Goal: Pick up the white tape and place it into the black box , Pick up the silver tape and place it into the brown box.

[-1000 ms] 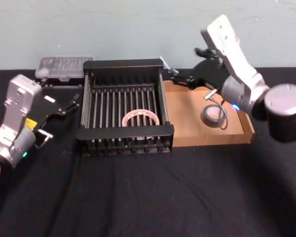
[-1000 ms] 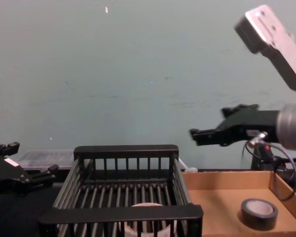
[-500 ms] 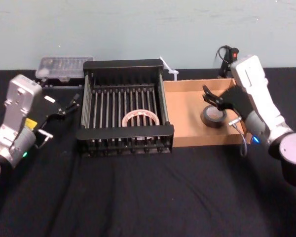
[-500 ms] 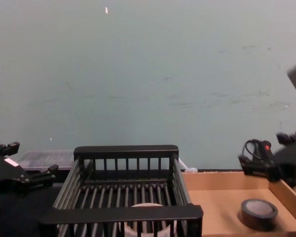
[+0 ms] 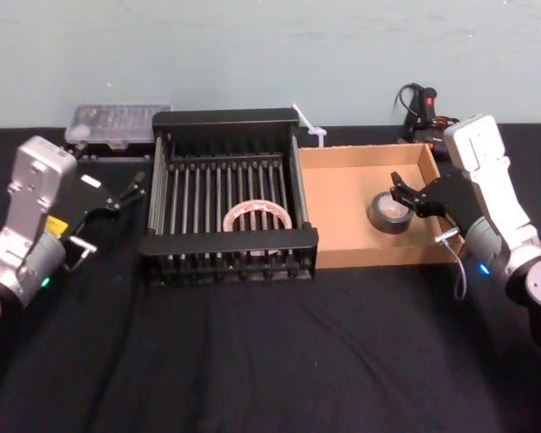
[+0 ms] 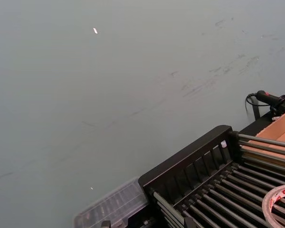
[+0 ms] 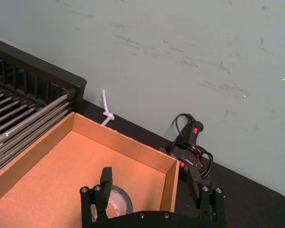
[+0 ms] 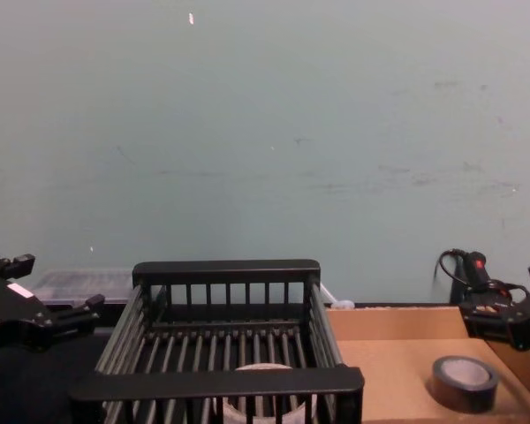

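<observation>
**Head view:** My wide white ring of tape [image 5: 257, 216] lies flat on the barred floor of the black slatted plastic crate [image 5: 227, 118], toward 5 o'clock of its middle. The shallow tan cardboard tray [image 5: 343, 194] sits just beside the crate at its 3 o'clock. The small grey-silver roll of tape [image 5: 389, 213] lies in the tray, toward its 3 o'clock wall. My right hand [image 5: 406, 191] hovers spread and empty at that roll's 3 o'clock. My left hand [image 5: 126, 191], also spread and empty, is parked over the black bench [image 5: 252, 361] at the crate's 9 o'clock.

**Left wrist view:** I see the crate's rim and bars, and an arc of the white ring with red marks.

**Right wrist view:** The right hand's fingers [image 7: 105, 183] stand wide apart, one above the grey-silver roll and the other beyond the tray's wall.

**Chest view:** The grey-silver roll rests flat on the tray floor. The right hand is above it at 1 o'clock, apart from it.
</observation>
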You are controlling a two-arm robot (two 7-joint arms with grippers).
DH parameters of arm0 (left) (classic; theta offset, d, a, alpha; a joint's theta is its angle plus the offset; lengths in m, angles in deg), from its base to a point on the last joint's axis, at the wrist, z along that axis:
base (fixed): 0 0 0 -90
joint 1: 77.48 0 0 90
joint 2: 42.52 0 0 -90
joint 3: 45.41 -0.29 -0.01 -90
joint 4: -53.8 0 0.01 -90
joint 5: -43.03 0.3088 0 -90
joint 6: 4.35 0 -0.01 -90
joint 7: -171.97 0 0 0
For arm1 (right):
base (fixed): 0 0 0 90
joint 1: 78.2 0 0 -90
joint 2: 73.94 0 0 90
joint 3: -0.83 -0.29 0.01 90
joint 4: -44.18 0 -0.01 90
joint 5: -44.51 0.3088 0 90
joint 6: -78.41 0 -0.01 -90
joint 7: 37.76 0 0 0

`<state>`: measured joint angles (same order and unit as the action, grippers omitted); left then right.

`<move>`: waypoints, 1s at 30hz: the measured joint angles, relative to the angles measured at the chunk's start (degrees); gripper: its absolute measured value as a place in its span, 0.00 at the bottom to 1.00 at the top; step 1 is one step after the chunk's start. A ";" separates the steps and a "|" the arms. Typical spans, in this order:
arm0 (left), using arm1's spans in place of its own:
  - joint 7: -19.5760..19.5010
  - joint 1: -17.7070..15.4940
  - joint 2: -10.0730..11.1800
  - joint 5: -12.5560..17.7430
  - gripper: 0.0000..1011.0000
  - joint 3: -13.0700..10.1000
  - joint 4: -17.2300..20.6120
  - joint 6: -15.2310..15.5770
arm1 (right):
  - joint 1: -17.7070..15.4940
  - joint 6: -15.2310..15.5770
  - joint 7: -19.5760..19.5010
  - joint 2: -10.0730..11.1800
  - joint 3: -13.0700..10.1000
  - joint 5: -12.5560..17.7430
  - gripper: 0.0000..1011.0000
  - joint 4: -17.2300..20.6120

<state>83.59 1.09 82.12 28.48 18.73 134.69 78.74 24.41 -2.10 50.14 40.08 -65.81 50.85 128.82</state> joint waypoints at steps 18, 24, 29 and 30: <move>0.00 0.00 0.00 0.00 0.99 0.00 0.00 0.00 | 0.11 -0.28 -0.07 0.08 0.32 -0.13 0.99 -0.08; 0.00 0.00 0.00 0.00 0.99 0.00 0.00 0.00 | 0.14 -0.32 -0.07 0.09 0.36 -0.17 0.99 -0.11; 0.00 0.00 0.00 0.00 0.99 0.00 0.00 0.00 | 0.14 -0.36 -0.07 0.10 0.39 -0.21 0.99 -0.12; 0.00 0.00 0.00 0.00 0.99 0.00 0.00 0.00 | 0.14 -0.37 -0.07 0.09 0.40 -0.21 0.99 -0.11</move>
<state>83.59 1.09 82.12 28.48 18.72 134.69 78.74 24.55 -2.47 50.07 40.18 -65.42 50.64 128.70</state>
